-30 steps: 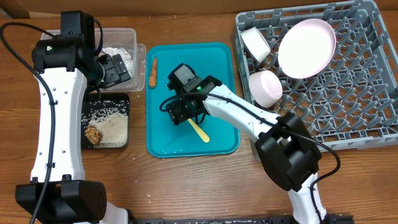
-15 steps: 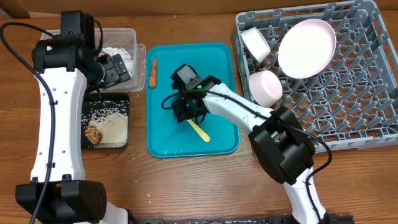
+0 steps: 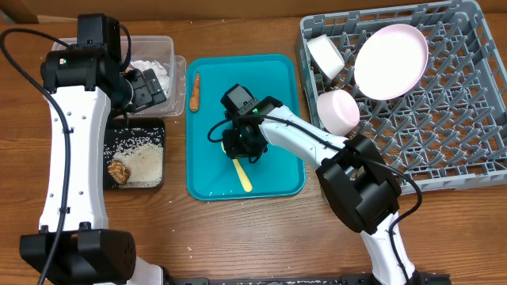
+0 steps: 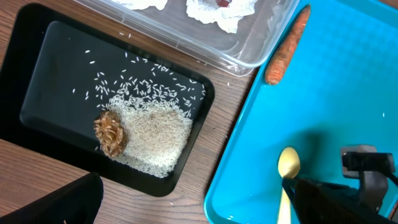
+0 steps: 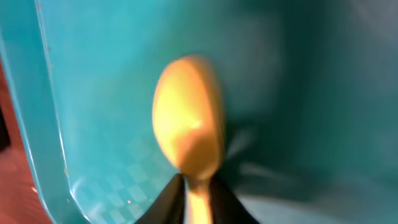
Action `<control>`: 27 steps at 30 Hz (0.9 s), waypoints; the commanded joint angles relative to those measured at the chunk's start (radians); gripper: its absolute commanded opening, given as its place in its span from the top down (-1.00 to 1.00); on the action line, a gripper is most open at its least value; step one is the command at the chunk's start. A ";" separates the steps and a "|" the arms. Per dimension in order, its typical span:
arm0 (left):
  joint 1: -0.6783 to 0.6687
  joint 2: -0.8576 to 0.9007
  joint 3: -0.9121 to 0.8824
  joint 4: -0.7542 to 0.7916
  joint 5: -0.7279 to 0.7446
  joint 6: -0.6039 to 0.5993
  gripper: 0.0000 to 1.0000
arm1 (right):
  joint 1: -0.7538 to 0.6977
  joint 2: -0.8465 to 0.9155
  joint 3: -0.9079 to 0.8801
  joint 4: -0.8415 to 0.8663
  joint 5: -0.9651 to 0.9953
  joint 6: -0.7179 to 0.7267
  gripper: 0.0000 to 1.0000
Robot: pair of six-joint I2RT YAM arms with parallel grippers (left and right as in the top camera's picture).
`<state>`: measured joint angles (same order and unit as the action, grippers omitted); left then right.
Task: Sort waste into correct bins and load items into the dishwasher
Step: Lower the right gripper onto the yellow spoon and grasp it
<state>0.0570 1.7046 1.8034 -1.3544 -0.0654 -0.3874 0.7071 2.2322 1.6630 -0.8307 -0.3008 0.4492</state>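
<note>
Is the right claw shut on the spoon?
Shut on it. In the right wrist view the right claw pinches the spoon at its neck, over the teal tray.

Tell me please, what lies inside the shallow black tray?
Inside the black tray lie loose white rice and a small brown food chunk. In the left wrist view a dark finger stops short of its near corner, so that part can be seen.

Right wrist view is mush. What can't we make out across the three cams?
- Right wrist: blurred. The pale yellow plastic spoon has its handle cut off by the bottom edge, and the right claw grip on it is unclear.
- Overhead: the left claw opening is hidden by its own wrist, which also covers part of the clear rectangular plastic tub.
- Left wrist: the top edge crops the tub's contents.
</note>
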 commanded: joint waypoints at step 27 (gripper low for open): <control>0.002 0.008 0.006 0.001 -0.013 -0.002 -1.00 | 0.064 0.047 0.182 0.000 0.142 -0.286 -0.39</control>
<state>0.0570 1.7046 1.8034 -1.3544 -0.0654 -0.3874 0.7334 2.2517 1.8278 -0.8429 -0.2001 0.2264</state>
